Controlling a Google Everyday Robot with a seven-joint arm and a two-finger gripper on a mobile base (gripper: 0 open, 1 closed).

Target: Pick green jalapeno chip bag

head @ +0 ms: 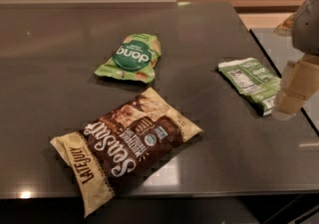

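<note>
1. Bags are laid flat and without overlap on the dark tabletop [55, 78], so each can be reached alone.
2. The green jalapeno chip bag [247, 79] is found near the right edge, white label side up.
3. The hand [288, 107] is held at the right end of that bag; whether it is touched cannot be told.
4. The hand is fully open, and nothing is seen lifted by it.
5. The green dang pouch [132, 56] and the big Late July bag [127, 151] are placed further left, so they are not likely to be bumped.
6. The hand is probably placed there so the bag can be grabbed by its end.
</note>
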